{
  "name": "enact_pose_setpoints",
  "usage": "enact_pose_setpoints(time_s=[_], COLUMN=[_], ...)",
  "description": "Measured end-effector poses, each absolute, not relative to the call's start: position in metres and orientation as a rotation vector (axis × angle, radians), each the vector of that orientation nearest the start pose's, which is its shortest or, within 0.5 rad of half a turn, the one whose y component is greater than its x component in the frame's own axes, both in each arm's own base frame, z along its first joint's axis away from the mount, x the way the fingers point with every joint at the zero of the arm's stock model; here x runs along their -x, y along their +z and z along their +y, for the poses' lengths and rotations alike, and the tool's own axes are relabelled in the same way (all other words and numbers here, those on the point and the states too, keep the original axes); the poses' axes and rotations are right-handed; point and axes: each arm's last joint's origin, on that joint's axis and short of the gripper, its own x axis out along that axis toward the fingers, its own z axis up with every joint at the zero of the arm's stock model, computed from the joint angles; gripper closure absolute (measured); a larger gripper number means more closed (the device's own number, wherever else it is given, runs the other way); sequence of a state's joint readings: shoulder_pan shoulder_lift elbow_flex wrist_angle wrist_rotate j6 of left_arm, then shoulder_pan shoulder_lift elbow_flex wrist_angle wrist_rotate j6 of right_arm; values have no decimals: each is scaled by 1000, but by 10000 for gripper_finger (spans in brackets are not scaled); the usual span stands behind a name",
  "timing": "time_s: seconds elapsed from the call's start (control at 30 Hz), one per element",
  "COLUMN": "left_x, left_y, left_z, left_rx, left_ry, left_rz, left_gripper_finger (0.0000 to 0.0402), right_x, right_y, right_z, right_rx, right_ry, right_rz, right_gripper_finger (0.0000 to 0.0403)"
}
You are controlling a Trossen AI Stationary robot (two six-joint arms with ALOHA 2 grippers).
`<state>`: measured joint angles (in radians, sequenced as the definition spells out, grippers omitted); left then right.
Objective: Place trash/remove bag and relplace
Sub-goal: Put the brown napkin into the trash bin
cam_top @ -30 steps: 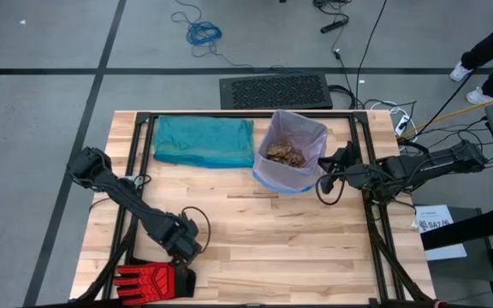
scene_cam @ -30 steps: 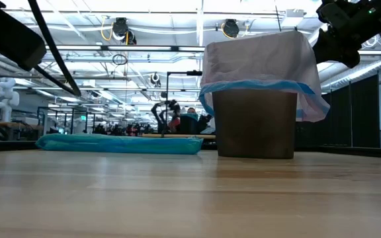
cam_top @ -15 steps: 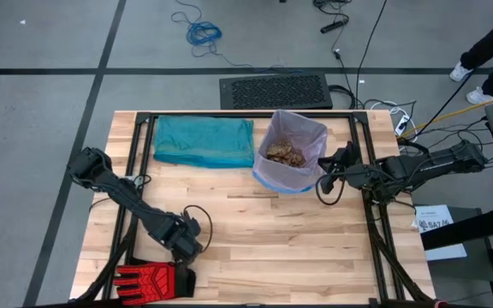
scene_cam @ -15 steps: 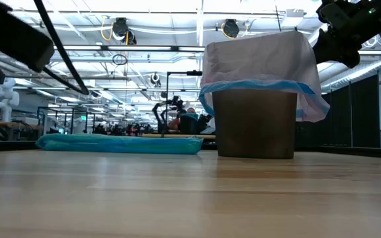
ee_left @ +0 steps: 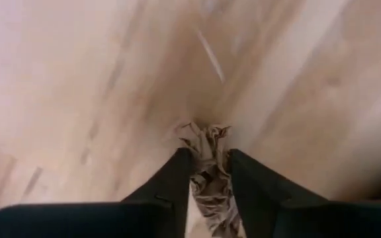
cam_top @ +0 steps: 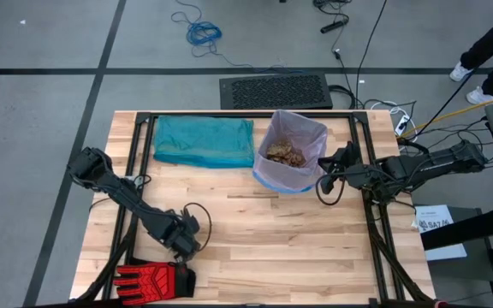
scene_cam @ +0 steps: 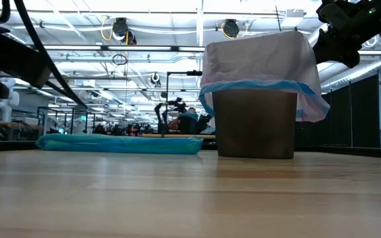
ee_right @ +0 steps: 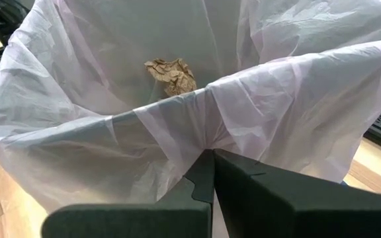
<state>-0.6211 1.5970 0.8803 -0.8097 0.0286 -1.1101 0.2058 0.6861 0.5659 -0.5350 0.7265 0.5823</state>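
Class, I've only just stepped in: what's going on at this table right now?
The left gripper, near the red glove at the table's front, has a crumpled paper wad between its jaws. The right gripper is shut on the rim of the lilac bin liner, which lines the bin and already holds paper wads. A folded teal bag lies flat beside the bin.
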Motion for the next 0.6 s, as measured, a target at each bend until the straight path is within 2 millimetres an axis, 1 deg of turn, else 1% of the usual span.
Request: enact_pose_setpoints(time_s=[0.13, 0.17, 0.27, 0.37, 0.5, 0.6], left_x=[-211, -213, -222, -236, -258, -279], left_y=[155, 156, 163, 176, 204, 233], left_z=[-144, -142, -137, -131, -122, -110], left_rx=[391, 375, 331, 277, 156, 39], left_ry=[397, 405, 394, 389, 385, 448], left_rz=[1460, 1444, 1395, 1338, 1233, 1072], left_gripper_finger=[382, 391, 395, 399, 400, 400], right_x=[-138, -138, -138, -139, -138, -138], right_y=[246, 247, 247, 247, 247, 247], right_z=[9, 9, 9, 9, 9, 9], right_rx=[-249, -245, -235, -233, -231, -227], right_ry=[-648, -647, -644, -642, -643, -651], right_rz=[424, 426, 426, 423, 423, 420], right_gripper_finger=[403, 403, 403, 403, 403, 403])
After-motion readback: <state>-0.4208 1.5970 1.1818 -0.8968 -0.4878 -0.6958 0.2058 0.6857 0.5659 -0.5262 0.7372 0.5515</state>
